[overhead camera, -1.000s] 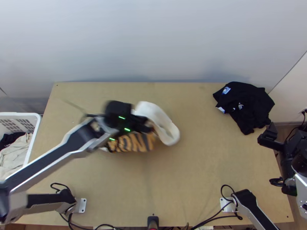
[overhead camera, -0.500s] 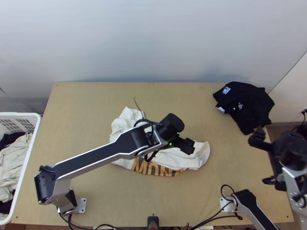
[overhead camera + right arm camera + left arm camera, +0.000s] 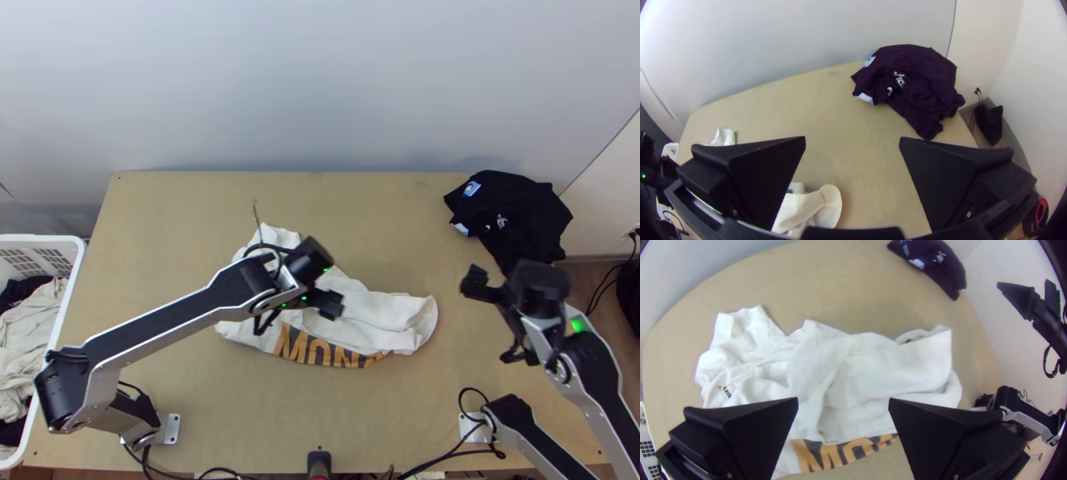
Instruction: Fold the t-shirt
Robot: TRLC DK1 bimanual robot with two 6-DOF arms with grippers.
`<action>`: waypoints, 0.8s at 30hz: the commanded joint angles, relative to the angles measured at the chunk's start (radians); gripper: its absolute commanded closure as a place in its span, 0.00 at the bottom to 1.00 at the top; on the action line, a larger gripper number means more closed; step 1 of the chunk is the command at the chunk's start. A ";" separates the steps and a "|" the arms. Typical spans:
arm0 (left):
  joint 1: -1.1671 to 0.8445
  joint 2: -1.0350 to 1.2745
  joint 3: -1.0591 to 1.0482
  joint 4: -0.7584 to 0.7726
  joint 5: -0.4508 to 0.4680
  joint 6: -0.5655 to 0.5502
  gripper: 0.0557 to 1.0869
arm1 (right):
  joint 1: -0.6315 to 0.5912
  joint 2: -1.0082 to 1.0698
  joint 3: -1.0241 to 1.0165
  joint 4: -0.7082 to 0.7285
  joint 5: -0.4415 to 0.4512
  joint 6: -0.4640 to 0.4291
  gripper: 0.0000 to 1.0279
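A white t-shirt [image 3: 384, 312] with orange lettering lies bunched and wrinkled across the middle of the table, its lettered part along the near side. Above it is my left gripper [image 3: 330, 304]; in the left wrist view the left gripper [image 3: 843, 404] stands open, with the white shirt [image 3: 871, 369] beneath and nothing between its fingers. To the right of the shirt, apart from it, is my right gripper [image 3: 476, 284]. In the right wrist view the right gripper [image 3: 852, 142] is open and holds nothing; part of the white shirt [image 3: 809, 206] lies past one finger.
Dark clothing [image 3: 512, 216] lies heaped at the table's far right corner. A white basket [image 3: 78, 280] with light and dark clothes stands beyond the left edge. Bare wood [image 3: 384, 216] stretches between the shirt and the far edge.
The shirt came down from my left gripper and now lies on the table; that gripper then drew back leftward. My right arm has swung in over the table from the right.
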 commanded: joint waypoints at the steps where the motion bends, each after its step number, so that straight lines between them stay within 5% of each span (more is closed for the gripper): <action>1: 0.059 -0.026 -0.167 0.053 -0.064 0.017 0.04 | 0.039 0.038 -0.065 0.046 -0.054 0.030 0.05; 11: 0.047 0.114 -0.152 0.064 -0.067 0.043 0.14 | 0.025 0.002 -0.123 0.043 -0.062 0.027 0.05; 14: 0.033 0.132 -0.153 0.090 -0.084 0.044 0.40 | 0.025 0.002 -0.159 0.043 -0.088 0.029 0.05; 18: 0.013 0.145 -0.150 0.091 -0.151 0.098 0.95 | 0.017 0.014 -0.208 0.062 -0.126 0.047 0.07; 24: 0.018 0.123 -0.150 0.070 -0.168 0.115 0.96 | -0.078 0.069 -0.249 0.121 -0.226 0.047 0.07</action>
